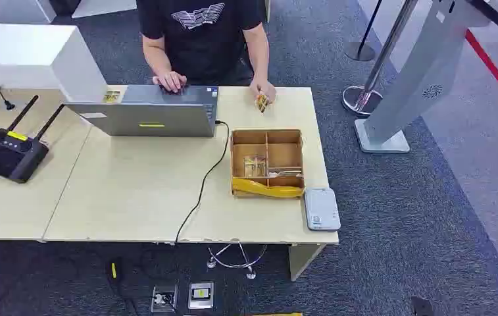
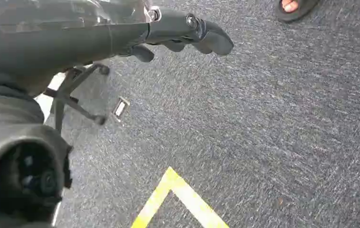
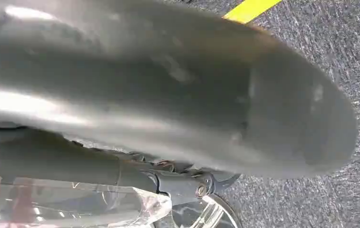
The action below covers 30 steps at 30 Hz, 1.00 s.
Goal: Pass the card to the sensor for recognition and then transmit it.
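The cards [image 1: 255, 166] lay in the near-left compartment of the wooden tray [image 1: 267, 135] on the counter [image 1: 134, 197], toward its right end. The white sensor [image 1: 321, 209] sat just beside the tray's near right corner, at the counter's front edge. A person behind the counter held another small card [image 1: 262, 102] in one hand, the other hand resting at the laptop [image 1: 147, 115].

Both robot arms hung low, over the carpet rather than the counter. The left robot hand [image 2: 187, 35] showed dark fingers held out, slightly bent, with nothing between them; it looked empty and apart. The right robot hand [image 3: 192, 183] was mostly hidden behind a blurred grey cover, so I could not tell how its fingers stood.

The tray and sensor lay forward and to the right of the robot's middle, so the right arm seemed the nearer one for the reach. The cards' long axis could not be read at this size. From tray to sensor the path would run short, toward the robot and rightward.
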{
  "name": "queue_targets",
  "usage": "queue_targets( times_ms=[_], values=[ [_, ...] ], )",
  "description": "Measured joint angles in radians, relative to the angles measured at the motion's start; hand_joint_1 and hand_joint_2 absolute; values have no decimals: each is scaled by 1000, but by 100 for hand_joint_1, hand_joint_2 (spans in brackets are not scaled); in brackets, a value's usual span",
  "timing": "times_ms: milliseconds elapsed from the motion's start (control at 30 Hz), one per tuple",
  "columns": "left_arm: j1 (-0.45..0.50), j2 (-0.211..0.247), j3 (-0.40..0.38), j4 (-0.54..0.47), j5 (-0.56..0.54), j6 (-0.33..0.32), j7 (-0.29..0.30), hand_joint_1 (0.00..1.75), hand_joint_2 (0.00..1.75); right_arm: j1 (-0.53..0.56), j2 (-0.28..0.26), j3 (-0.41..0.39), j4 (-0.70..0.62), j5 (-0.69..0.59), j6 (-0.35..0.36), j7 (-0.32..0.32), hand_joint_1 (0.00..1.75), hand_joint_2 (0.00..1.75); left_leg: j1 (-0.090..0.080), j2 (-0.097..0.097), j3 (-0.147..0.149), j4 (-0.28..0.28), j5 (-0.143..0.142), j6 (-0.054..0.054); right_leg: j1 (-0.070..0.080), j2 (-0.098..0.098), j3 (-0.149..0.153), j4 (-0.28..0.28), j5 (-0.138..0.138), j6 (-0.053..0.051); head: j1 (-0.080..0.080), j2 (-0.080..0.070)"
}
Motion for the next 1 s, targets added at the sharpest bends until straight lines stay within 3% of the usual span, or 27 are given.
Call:
queue_targets(
  times_ms=[567,767,1000],
  values=[
    [0,-14,0,0,-13,-11,9,0,0,0,-7,13,0,-11,-14,61,0,0,0,0,0,0,0,0,0,0,0,0,0,0,0,0],
    [0,-17,0,0,-10,-17,12,0,0,0,-8,16,0,5,-14,122,0,0,0,0,0,0,0,0,0,0,0,0,0,0,0,0],
    [0,-17,0,0,-5,-16,12,0,0,0,-10,16,0,-8,-34,110,0,0,0,0,0,0,0,0,0,0,0,0,0,0,0,0]
  ],
)
